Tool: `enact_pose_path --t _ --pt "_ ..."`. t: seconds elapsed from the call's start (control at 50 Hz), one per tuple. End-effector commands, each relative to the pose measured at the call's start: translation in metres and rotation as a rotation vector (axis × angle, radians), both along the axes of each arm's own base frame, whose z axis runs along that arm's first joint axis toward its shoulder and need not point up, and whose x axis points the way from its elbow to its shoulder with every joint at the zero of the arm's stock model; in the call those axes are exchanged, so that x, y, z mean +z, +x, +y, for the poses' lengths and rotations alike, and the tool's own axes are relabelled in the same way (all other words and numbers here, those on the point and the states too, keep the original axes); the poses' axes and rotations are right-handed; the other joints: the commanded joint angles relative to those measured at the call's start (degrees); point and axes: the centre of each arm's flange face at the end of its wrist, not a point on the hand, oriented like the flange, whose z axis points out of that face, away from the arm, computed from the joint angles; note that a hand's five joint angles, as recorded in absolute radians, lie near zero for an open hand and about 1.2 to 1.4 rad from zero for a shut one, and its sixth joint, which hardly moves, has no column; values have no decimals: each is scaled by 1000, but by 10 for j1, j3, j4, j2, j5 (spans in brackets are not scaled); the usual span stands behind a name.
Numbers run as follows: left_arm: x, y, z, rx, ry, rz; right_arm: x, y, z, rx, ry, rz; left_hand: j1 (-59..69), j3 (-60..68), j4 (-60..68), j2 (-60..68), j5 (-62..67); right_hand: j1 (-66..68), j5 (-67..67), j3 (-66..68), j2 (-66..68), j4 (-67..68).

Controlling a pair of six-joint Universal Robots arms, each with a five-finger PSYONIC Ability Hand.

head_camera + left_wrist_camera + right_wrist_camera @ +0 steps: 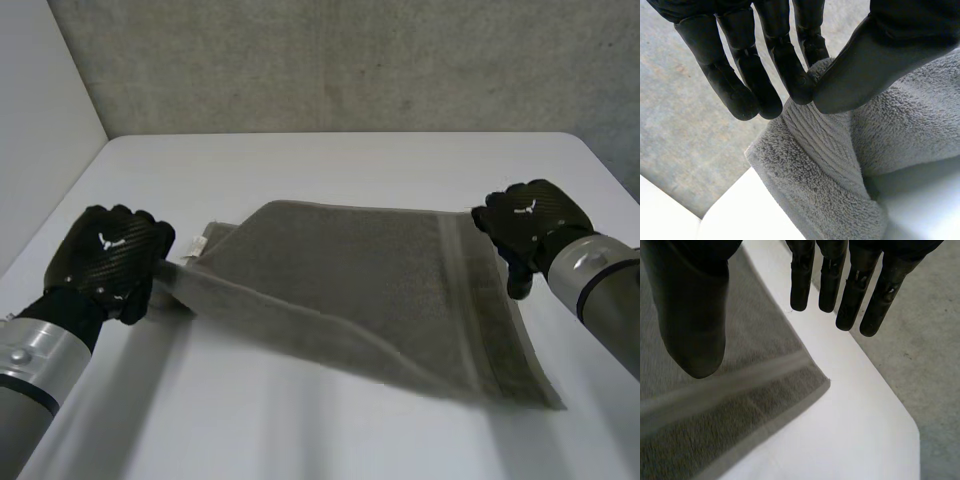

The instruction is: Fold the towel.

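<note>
A grey towel lies spread across the middle of the white table, with a paler band running along its right end. The left hand is at the towel's left end, thumb and fingertips clamped together on a bunched fold of the cloth, which is raised off the table there. A small white label shows just beside it. The right hand is at the towel's far right corner, fingers straight and well apart from the thumb, holding nothing.
</note>
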Motion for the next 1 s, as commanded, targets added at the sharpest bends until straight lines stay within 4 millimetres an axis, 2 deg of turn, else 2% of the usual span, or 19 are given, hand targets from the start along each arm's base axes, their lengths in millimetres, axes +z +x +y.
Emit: enact_pose_path --t 0.02,0.1,0.18,0.22,0.28,0.34,0.38,0.44,0.54,0.7,0.86,1.0 --pt "-5 1 3 0 18 -2 -1 3 0 3 125 -118 -9 -86 -67 -58 -139 -24 0 -19 -19 -17" --pt "-7 0 5 -3 25 -3 -20 2 4 8 263 -126 -9 -86 -67 -58 -139 -17 6 -12 -12 -10" --pt "-8 0 4 -3 25 -5 -29 -3 8 -10 318 -122 -9 -86 -67 -58 -139 -9 15 -4 -4 -1" --pt "-10 -1 1 -3 32 -6 -41 -7 18 -17 371 -119 -9 -86 -67 -58 -139 -9 15 -4 -4 -1" --pt "-10 -1 -1 -4 35 -7 -45 -8 23 -20 390 -115 -9 -86 -67 -58 -139 -9 15 -4 -4 -1" --pt "-9 -3 -10 -4 37 -7 -48 -11 35 -19 399 -117 -9 -86 -67 -58 -139 -9 15 -4 -4 -1" --pt "-5 -6 -22 -2 33 1 -49 -14 47 -15 387 -122 -9 -86 -67 -58 -139 -9 15 -4 -4 -1" --pt "-1 -8 -30 -2 24 4 -51 -16 52 -12 377 -125 -9 -86 -67 -58 -139 -9 15 -4 -4 -1" --pt "10 -23 -60 -13 12 42 -64 -18 67 0 333 -135 -9 -86 -67 -58 -139 -9 15 -4 -4 -1" --pt "0 -38 -90 16 119 81 -81 -19 72 2 308 -142 -9 -86 -67 -58 -139 -7 16 -2 -2 0" --pt "-13 -48 -95 4 174 71 -86 -20 64 -25 225 -162 -9 -86 -67 -58 -139 -7 16 -2 -2 0" --pt "-15 -48 -96 4 177 69 -99 -20 58 -51 265 -150 -9 -86 -67 -58 -139 3 26 8 8 10"
